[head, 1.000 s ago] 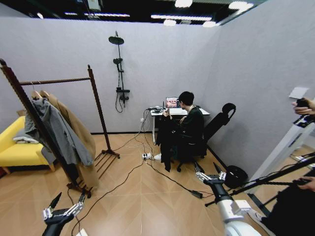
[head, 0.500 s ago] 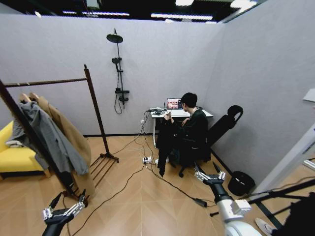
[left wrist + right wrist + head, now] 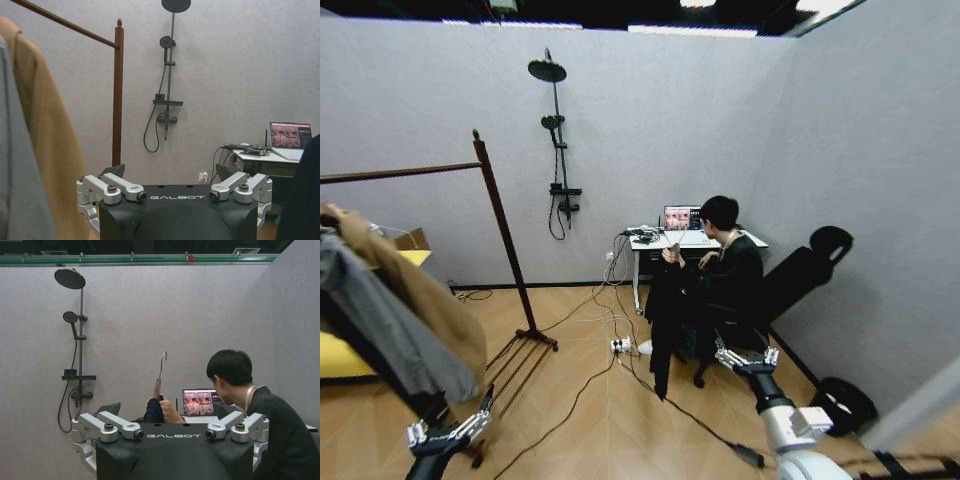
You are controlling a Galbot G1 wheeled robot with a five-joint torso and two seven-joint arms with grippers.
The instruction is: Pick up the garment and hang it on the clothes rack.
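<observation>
**Room stock: one black coat held up by a seated person, two claws empty**

- Garment (image 3: 667, 315), one: long black coat on a wooden hanger. A person seated at the counter (image 3: 665, 243) holds it up by the hanger neck with one hand (image 3: 169, 413); the coat hangs down beside the person's chair, its hem just above the floor. In the right wrist view the metal hook (image 3: 162, 360) stands upright above that hand.
- Rack (image 3: 496, 225), one: dark reddish-brown wood, one top bar, one knobbed post in full sight, slatted base rails on the floor. It stands at the robot's left, well apart from the garment.
- Other coats on the rack, two: one tan coat (image 3: 415, 300) and one grey coat (image 3: 375, 335), hanging side by side at the near end of the bar.
- Left claw (image 3: 448, 432), one: low at the robot's left front, near the rack's base, fingers spread wide, nothing between them.
- Right claw (image 3: 746, 357), one: low at the robot's right front, pointed toward the seated person and just short of the chair, fingers spread wide, nothing between them.
- Shower fittings (image 3: 556, 150), one set, on the back wall between rack and counter.
- Laptop (image 3: 682, 219), one, open on the counter.
- Yellow sofa (image 3: 340, 352), one, behind the hung coats.
- Cables across the wood floor, several; count uncertain.
</observation>
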